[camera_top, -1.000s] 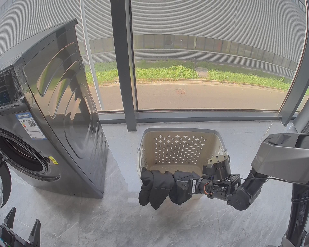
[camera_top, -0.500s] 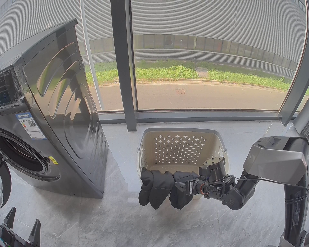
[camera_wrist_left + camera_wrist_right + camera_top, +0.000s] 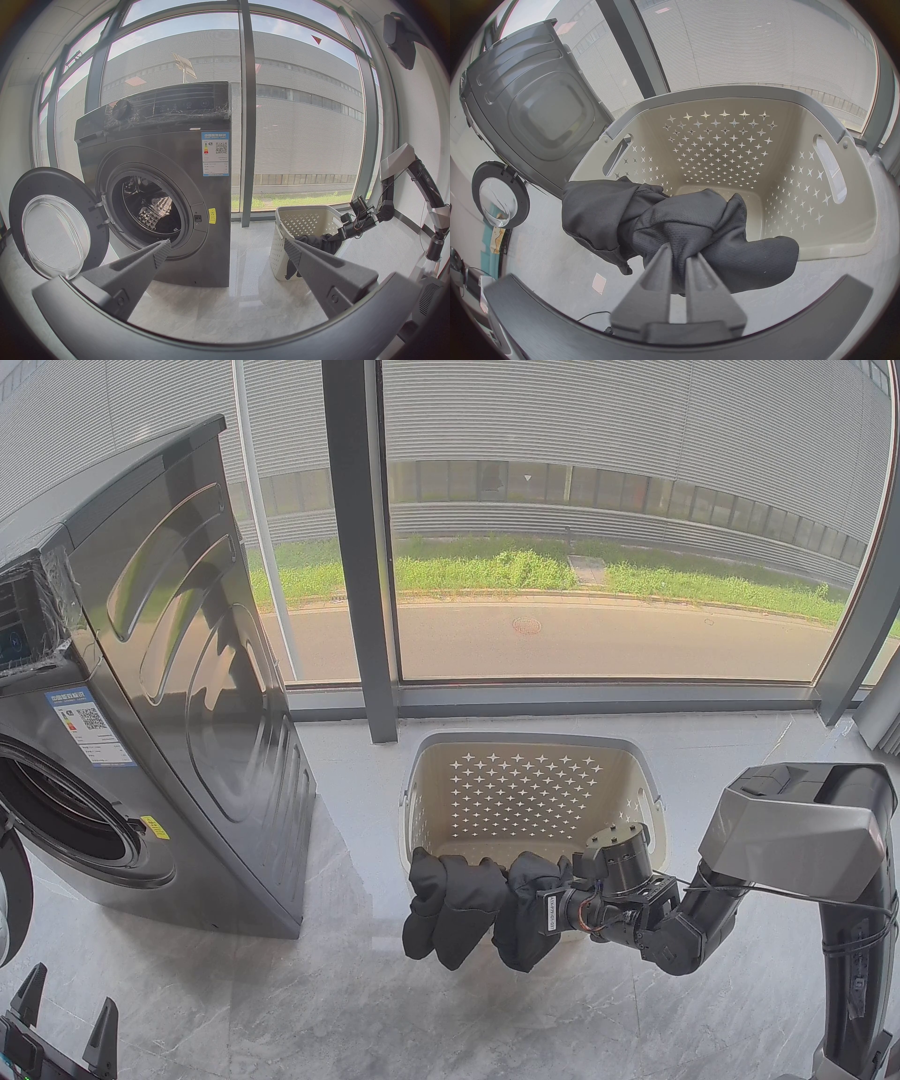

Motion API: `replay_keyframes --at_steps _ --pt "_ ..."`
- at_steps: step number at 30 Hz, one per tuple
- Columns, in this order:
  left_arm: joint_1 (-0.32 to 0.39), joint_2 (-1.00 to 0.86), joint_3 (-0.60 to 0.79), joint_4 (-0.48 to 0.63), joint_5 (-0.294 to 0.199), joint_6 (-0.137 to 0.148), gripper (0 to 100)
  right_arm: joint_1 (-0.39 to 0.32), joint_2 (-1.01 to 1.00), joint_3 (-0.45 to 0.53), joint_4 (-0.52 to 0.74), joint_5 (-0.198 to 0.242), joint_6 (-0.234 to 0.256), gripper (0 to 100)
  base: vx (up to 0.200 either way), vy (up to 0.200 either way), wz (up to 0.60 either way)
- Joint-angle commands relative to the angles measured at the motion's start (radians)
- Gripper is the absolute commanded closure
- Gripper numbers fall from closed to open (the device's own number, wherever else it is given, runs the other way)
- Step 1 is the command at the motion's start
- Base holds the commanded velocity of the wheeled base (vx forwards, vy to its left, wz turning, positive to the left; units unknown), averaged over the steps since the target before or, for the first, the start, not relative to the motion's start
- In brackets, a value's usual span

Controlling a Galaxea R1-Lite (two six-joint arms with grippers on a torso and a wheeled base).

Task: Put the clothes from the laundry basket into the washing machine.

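The washing machine (image 3: 141,669) stands to the robot's left, its round door (image 3: 51,225) swung open and the drum (image 3: 150,211) exposed. Right of it, apart, the cream laundry basket (image 3: 525,744) sits on the floor by the window. A dark garment (image 3: 459,908) hangs bunched over the basket's near rim. The right pincer (image 3: 678,262) is clamped tight on a fold of it. The left pincer (image 3: 226,246), spread wide and holding nothing, sits low facing the machine. The pick-up looks secured. Next, the garment needs lifting until its tails clear the rim, then carrying left to the drum mouth.
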Motion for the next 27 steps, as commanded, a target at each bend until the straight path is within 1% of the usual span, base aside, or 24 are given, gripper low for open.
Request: replay_keyframes --at_steps 1,7,8,9,11,12,14,16,17,18,19,20,23,25,27 --pt "0.000 -0.016 0.016 0.000 0.000 -0.001 0 0.001 -0.009 -0.003 -0.002 0.000 -0.001 100 0.000 0.000 0.00" --pt "0.000 -0.016 0.016 0.000 -0.001 -0.001 0 -0.007 -0.067 0.006 -0.005 0.003 0.007 100 0.000 0.000 0.00" --pt "0.000 -0.016 0.016 0.000 -0.001 -0.001 0 -0.005 -0.152 0.029 -0.006 0.006 0.015 100 0.000 0.000 0.00" --pt "0.000 -0.016 0.016 0.000 -0.001 -0.001 0 -0.005 -0.152 0.029 -0.006 0.006 0.015 100 0.000 0.000 0.00" --pt "0.000 -0.016 0.016 0.000 -0.001 -0.001 0 0.002 -0.261 0.062 -0.006 0.008 0.039 100 0.000 0.000 0.00" --pt "0.000 -0.016 0.016 0.000 -0.001 -0.003 0 0.004 -0.279 0.070 -0.006 0.009 0.044 100 0.000 0.000 0.00" --pt "0.000 -0.016 0.016 0.000 -0.001 -0.001 0 0.018 -0.382 0.113 -0.012 0.009 0.073 100 0.000 0.000 0.00" --pt "0.000 -0.016 0.016 0.000 -0.001 -0.003 0 0.033 -0.435 0.141 -0.029 0.011 0.082 100 0.000 0.000 0.00" --pt "0.000 -0.016 0.016 0.000 -0.001 -0.003 0 0.054 -0.495 0.190 -0.060 0.012 0.087 100 0.000 0.000 0.00" --pt "0.000 -0.016 0.016 0.000 -0.001 -0.003 0 0.068 -0.534 0.227 -0.088 0.017 0.085 100 0.000 0.000 0.00" --pt "0.000 -0.016 0.016 0.000 -0.001 -0.003 0 0.070 -0.538 0.233 -0.092 0.017 0.085 100 0.000 0.000 0.00" --pt "0.000 -0.016 0.016 0.000 -0.001 -0.004 0 0.090 -0.600 0.288 -0.153 0.029 0.079 100 0.000 0.000 0.00" --pt "0.000 -0.016 0.016 0.000 -0.001 -0.007 0 0.102 -0.686 0.336 -0.226 0.043 0.070 100 0.000 0.000 0.00" --pt "0.000 -0.016 0.016 0.000 -0.003 -0.007 0 0.102 -0.741 0.354 -0.239 0.046 0.045 100 0.000 0.000 0.00" --pt "0.000 -0.016 0.016 0.000 -0.003 -0.006 0 0.100 -0.798 0.354 -0.229 0.052 0.007 100 0.000 0.000 0.00"
